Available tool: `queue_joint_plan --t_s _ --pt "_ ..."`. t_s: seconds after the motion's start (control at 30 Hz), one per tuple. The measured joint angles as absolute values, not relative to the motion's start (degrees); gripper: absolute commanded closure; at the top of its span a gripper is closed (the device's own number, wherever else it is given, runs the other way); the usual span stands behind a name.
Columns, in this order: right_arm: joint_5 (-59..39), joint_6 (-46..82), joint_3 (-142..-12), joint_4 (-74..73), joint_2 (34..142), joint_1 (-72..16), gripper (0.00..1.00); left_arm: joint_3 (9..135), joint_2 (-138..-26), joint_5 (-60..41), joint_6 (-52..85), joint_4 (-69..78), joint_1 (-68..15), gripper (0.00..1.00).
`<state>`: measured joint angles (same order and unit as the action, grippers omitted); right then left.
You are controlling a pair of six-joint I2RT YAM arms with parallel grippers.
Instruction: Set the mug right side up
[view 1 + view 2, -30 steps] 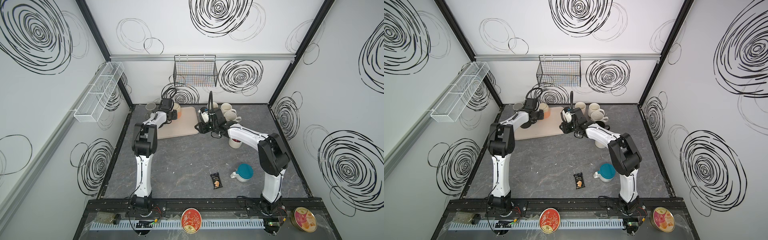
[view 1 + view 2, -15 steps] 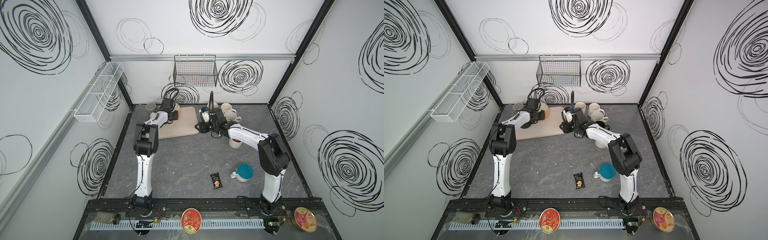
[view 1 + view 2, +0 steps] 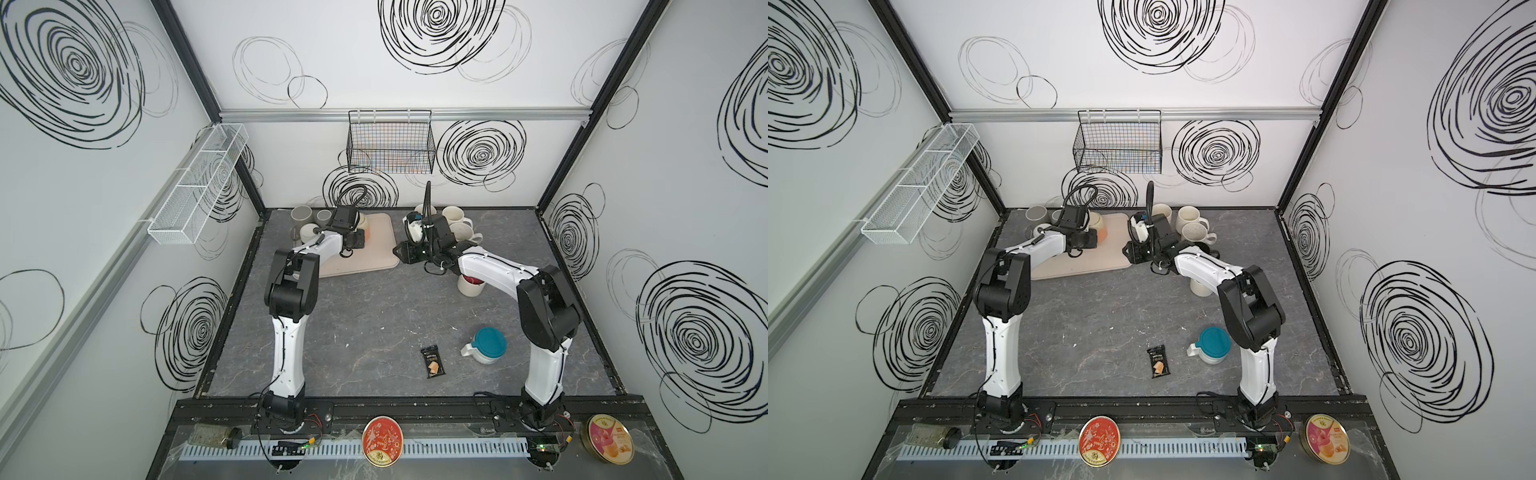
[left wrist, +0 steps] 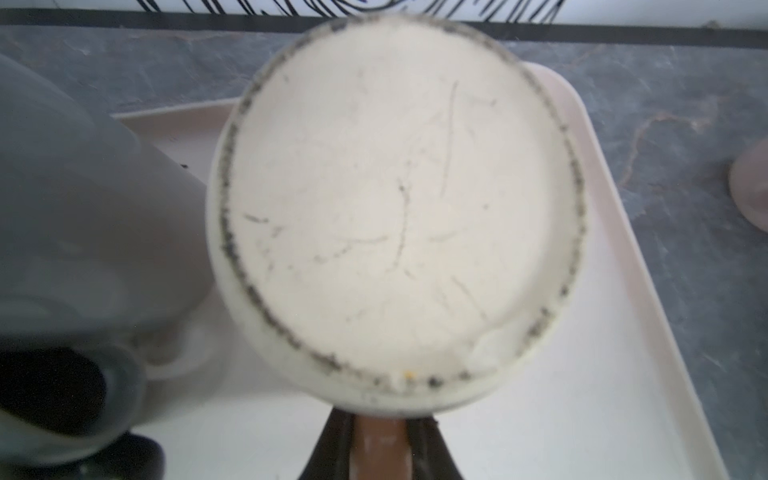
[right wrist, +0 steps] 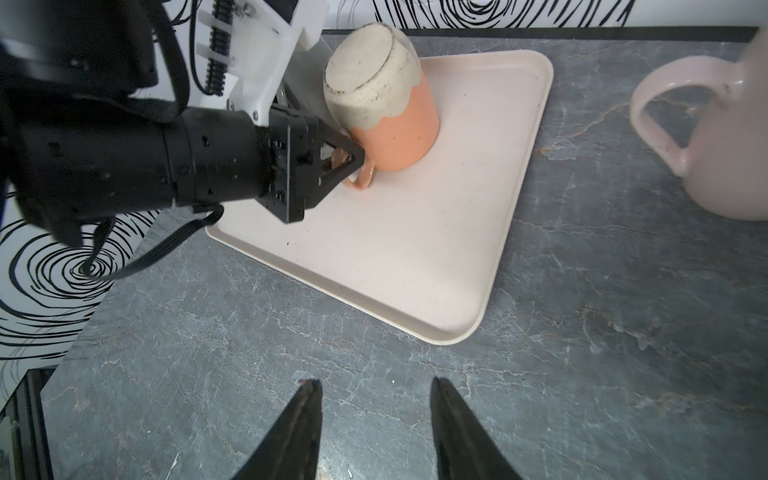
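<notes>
The grey marbled table is carrying a beige, matte, round-cornered tray, which is lying near the back wall in both top views. The mug is standing upside down near the tray's back edge, with its rim resting down, its base facing up and its long axis roughly upright. Its glazed wall is showing orange, with a cream, wavy-edged band around the scuffed, dark-ringed base. The left gripper is clamping its jaws closed on the mug's loop handle. The right gripper is hovering over bare table beside the tray, jaws standing apart, holding nothing. The black packet is showing print too small to read.
</notes>
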<state>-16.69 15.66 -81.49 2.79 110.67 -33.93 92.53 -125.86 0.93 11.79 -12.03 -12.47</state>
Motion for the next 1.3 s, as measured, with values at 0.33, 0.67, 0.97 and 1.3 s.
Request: queue_joint_plan --t_s 0.33,0.67,0.97,1.3 --pt "-14.5 18.0 -82.7 6.0 111.2 -33.9 0.52 81.2 -119.9 0.5 19.2 -9.3 -22.5 0.52" --pt "-10.9 18.6 -89.7 12.4 114.9 -35.2 0.51 70.4 -109.8 -0.1 24.9 -4.3 -22.7 0.49" --pt "-8.7 18.2 -101.6 19.2 122.9 -39.5 0.36 53.1 -93.2 0.2 28.3 2.0 -22.4 0.49" --pt "-4.6 17.3 -117.1 30.2 134.5 -40.8 0.42 40.2 -84.5 0.7 30.6 3.8 -20.9 0.49"
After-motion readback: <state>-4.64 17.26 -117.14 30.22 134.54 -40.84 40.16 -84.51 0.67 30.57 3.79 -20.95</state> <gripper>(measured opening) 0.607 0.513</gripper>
